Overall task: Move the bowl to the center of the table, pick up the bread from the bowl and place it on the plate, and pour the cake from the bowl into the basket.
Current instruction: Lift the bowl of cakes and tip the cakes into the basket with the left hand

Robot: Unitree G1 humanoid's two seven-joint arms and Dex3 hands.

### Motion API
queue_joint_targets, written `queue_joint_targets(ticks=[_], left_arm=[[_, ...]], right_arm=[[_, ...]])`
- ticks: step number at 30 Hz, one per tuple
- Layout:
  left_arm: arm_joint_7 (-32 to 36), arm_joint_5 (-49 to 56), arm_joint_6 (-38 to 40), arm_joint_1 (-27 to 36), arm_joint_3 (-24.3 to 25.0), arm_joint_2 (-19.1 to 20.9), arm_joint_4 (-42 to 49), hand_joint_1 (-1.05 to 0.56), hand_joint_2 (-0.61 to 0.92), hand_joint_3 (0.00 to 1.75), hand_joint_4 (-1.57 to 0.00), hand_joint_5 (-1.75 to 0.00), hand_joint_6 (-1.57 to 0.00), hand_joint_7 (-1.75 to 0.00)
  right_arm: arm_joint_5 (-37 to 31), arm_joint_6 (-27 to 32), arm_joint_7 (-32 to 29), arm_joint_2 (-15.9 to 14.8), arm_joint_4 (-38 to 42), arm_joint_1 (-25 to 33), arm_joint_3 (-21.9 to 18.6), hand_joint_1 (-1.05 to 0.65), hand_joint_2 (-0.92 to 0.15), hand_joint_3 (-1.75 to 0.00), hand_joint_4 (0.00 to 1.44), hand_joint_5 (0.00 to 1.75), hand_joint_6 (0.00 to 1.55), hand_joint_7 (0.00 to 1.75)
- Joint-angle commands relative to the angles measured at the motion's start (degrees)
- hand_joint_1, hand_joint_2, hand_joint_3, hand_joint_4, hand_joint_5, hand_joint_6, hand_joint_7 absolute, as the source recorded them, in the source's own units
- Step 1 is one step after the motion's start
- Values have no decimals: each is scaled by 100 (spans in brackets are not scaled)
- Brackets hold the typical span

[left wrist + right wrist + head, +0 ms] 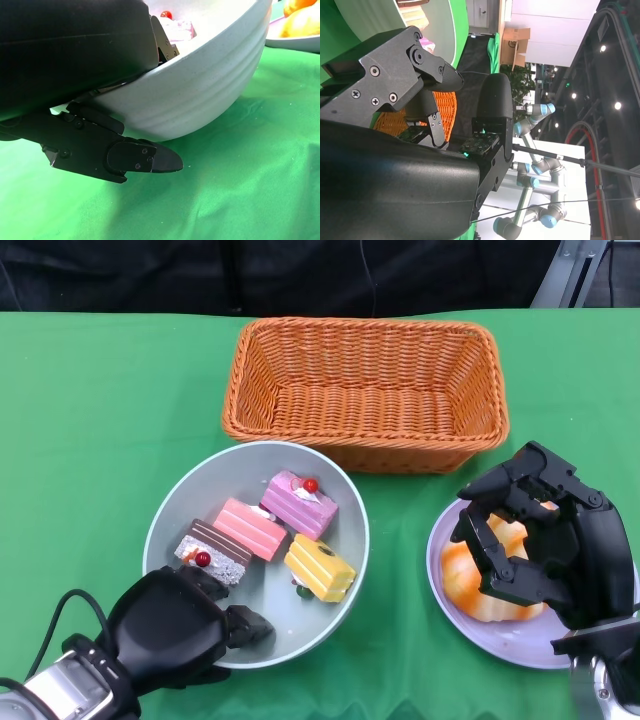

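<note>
Black left hand (175,630) fingers (145,157) open at bowl's rim.

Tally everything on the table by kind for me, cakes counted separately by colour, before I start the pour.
Pink cake: 1
Purple cake: 1
Yellow cake: 1
Chocolate cake: 1
Bread: 1
Bowl: 1
Plate: 1
Wicker basket: 1
Total: 8

This looks like a robotics lab or demo hall. The right wrist view shows grey-and-blue robot arms (540,170) on a white stand, ceiling spotlights (618,105), a cardboard box (516,42) and a potted plant (522,82). A green cloth (100,420) covers the surface, with black curtain (120,275) on its far side.
</note>
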Motion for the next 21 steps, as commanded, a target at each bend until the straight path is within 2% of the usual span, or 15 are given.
queue_joint_targets(ticks=[1,9,13,14,15,16,19,21], left_arm=[[31,-19,-14,18,-37,51,107,-39,92,24,-99,-12,-86,-5],[29,-18,-11,12,-70,43,143,-40,92,23,-100,-14,-87,-4],[312,-122,-235,-19,-71,-10,328,-38,92,15,-106,-20,-97,-7],[401,-139,-294,-36,-76,-24,385,-37,92,12,-103,-31,-102,-7],[552,-165,-367,-54,-80,-50,466,-36,92,8,-90,-67,-108,-6],[667,-184,-423,-70,-84,-70,533,-36,91,5,-82,-88,-112,-6],[936,-195,-544,-129,-116,-103,705,-35,92,2,-69,-123,-115,-6],[1097,-186,-610,-173,-134,-124,823,-32,92,4,-61,-149,-116,-12]], right_arm=[[50,-59,2,-7,-3,-20,-8,1,-52,-104,68,162,63,127],[67,-33,16,-15,-17,-22,-11,0,-51,-105,68,163,62,128],[77,-42,39,-17,-21,-9,-12,0,-51,-104,67,162,62,128],[73,-52,46,-18,-13,-10,-12,0,-51,-104,67,162,62,128],[74,-57,52,-15,-8,-9,-11,0,-51,-103,68,162,62,128],[74,-59,56,-12,-6,-8,-11,-1,-51,-102,68,161,62,127],[96,-25,69,2,-23,-4,-10,-1,-52,-102,68,161,63,127],[102,-1,63,14,-43,1,-7,0,-53,-102,68,160,63,126]])
